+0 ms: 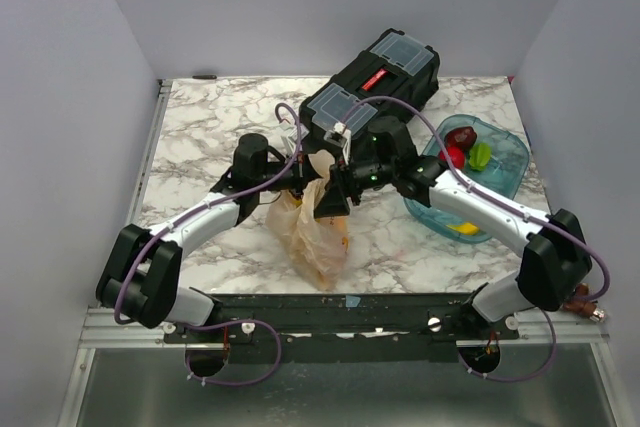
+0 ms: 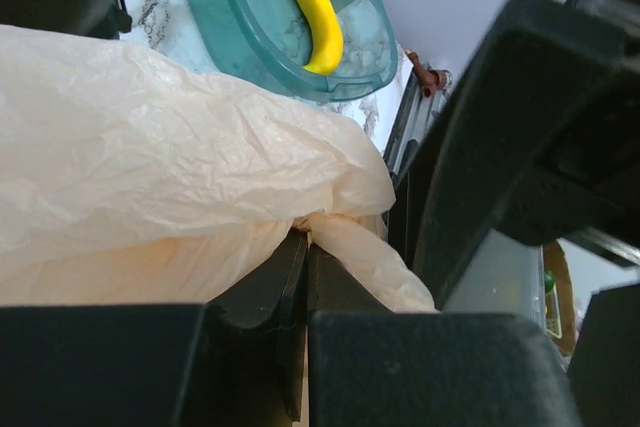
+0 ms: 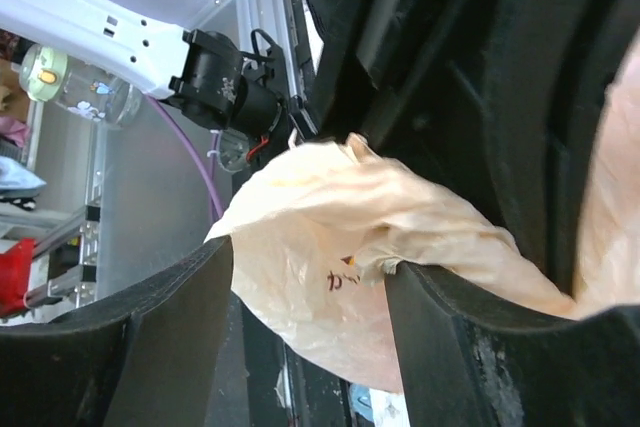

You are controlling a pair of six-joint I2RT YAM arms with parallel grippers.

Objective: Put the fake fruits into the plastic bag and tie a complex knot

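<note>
Loading is at best partly done and no tying has begun. The left pincer [image 2: 303, 282] is clenched almost shut on a twisted neck of the bag [image 2: 150, 147], the peach film gathered to a narrow strip right at its tips. The right pincer [image 3: 310, 342] is released, its fingers [image 3: 470, 347] well apart; a bulge of the bag sits between them and a fold touches the inner edge of one, but nothing is squeezed. From above, both pincers meet over the middle of the tabletop [image 1: 210, 137], and the bag hangs from them with its lower end resting near the front edge. Whether any fruit is inside I cannot tell; the film is too cloudy. To the right, well apart from the bag, the tray [image 2: 245, 17] holds the banana [image 2: 315, 12], a red fruit [image 1: 453, 156] and a green fruit [image 1: 481, 155], so these are left to move. The toolbox [image 1: 385, 77] lies behind. After the loading, the handles must be tied.
</note>
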